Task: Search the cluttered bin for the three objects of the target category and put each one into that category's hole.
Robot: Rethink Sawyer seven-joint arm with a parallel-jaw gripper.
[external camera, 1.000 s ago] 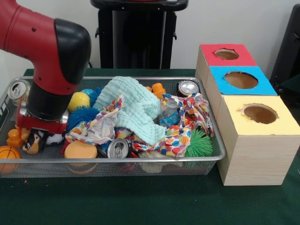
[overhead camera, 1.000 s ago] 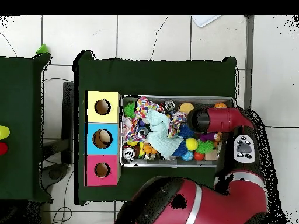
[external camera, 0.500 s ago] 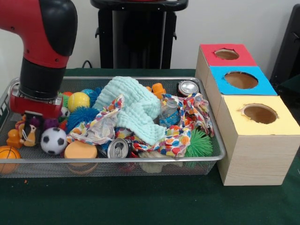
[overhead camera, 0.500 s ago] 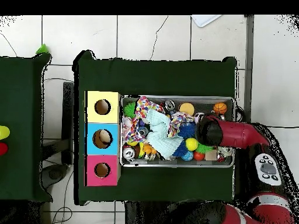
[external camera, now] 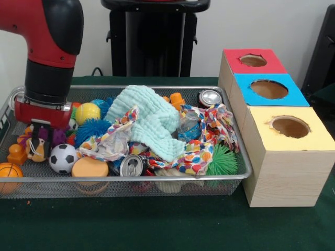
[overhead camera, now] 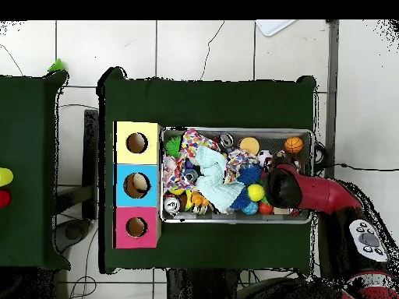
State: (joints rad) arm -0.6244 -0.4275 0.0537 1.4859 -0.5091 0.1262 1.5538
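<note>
Gripper: low over the bin's left end; I cannot tell how its fingers stand.
Cans: front can lies on its side, top facing the camera; rear can lies beside the boxes.

In the front view the bin sits on the counter, left of the row of three boxes. Inside, the towel lies mid-bin on a patterned cloth. A soccer ball and basketball rest at the bin's left end.
</note>
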